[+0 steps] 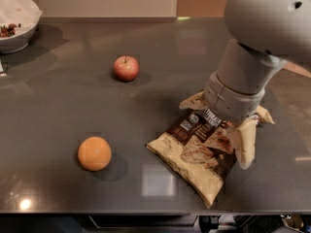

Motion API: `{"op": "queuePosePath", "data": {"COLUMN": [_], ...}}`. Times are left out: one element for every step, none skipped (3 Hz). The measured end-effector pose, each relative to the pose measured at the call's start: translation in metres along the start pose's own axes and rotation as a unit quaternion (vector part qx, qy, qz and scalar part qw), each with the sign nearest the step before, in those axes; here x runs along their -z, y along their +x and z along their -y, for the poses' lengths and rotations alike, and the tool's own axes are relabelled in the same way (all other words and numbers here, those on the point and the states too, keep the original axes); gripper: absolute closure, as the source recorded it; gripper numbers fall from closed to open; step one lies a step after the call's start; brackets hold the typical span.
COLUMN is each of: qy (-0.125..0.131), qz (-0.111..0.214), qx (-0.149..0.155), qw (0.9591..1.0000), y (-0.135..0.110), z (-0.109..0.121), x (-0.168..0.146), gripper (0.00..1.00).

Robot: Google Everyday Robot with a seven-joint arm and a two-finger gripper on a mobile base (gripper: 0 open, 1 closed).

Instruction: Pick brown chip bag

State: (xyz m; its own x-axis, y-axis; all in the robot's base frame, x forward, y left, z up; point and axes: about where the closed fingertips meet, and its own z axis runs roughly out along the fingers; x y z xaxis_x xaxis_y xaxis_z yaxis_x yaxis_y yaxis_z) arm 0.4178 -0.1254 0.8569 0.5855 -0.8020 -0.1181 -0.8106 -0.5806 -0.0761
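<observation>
The brown chip bag point(201, 147) lies flat on the dark grey table point(73, 115) at the right front, dark brown in the middle with cream-tan edges and chip pictures. My arm comes down from the upper right and its grey wrist covers the bag's far end. The gripper point(228, 118) is at the bag's far end, open. The gripper's tan fingers stick out on both sides of the wrist.
A red apple point(126, 68) sits at the table's middle back. An orange point(94, 153) sits at the left front. A white bowl point(14, 25) with dark bits stands at the back left corner. The table's front edge runs just below the bag.
</observation>
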Motion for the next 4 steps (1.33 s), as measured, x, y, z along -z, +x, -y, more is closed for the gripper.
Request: {"op": "queuePosePath", "data": {"qy": [-0.002,-0.002,-0.001,0.013], "qz": [-0.013,-0.027,-0.034,-0.029], "qx": [0.0,-0.005,-0.011,-0.023], "qw": [0.9999,0.9996,0.9994,0.9992], "y": [0.006,0.012,0.016,0.019], "z": [0.003,0.006,0.01,0.02], "x": [-0.005,-0.007,-0.002,0.016], "gripper": [0.18,0.39,0.64,0.88]}}
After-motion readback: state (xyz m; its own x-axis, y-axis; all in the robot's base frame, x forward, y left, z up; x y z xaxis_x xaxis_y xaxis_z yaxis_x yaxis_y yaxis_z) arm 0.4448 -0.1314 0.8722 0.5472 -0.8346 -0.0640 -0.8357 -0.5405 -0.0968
